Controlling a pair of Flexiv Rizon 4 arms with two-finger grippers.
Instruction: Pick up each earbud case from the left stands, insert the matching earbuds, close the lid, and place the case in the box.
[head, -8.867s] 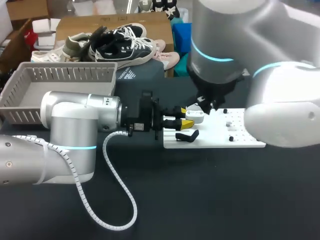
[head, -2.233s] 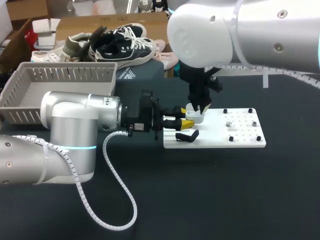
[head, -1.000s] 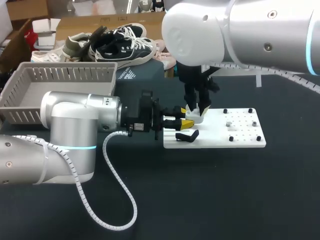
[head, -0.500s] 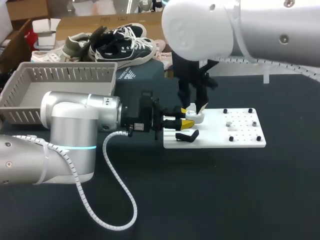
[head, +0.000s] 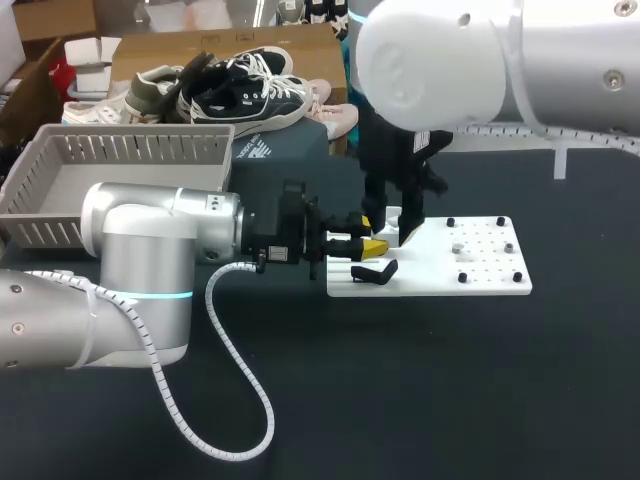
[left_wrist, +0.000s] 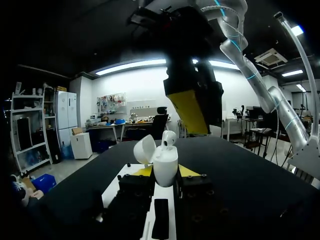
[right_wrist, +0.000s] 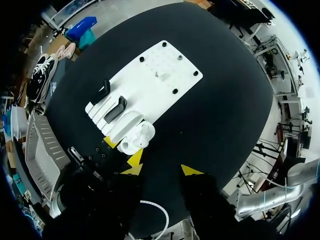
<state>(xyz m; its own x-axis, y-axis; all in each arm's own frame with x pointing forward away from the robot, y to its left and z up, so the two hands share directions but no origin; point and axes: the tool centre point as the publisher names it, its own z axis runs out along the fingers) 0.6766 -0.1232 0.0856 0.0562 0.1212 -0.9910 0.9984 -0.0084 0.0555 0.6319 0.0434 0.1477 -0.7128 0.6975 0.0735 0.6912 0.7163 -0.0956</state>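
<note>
The left gripper (left_wrist: 165, 172) is clamped on the white earbud case (left_wrist: 165, 167), one yellow tip on each side. It holds the case upright, just over the near end of the white board (right_wrist: 160, 70). The lid (left_wrist: 145, 149) is tipped back on its hinge. That pose looks deliberate: it fixes the open mouth of the case upward, so the other arm can work from above.

An earbud (left_wrist: 169, 138) stands in the case, its rounded head poking above the rim. I cannot tell from here whether it is fully seated, or whether a second one is in beside it.

The right gripper (right_wrist: 162, 171) hangs directly above, its fingers apart with nothing between them. I take this for the inserting step; the lid is not yet closed.

Two black stands (right_wrist: 116, 109) sit on the board beside the case, and both look empty. The board lies flat on the dark matte worktop (head: 400, 380). The grey slatted box (head: 120, 150), where the case must end up, sits well apart at the far left, behind the left arm.
</note>
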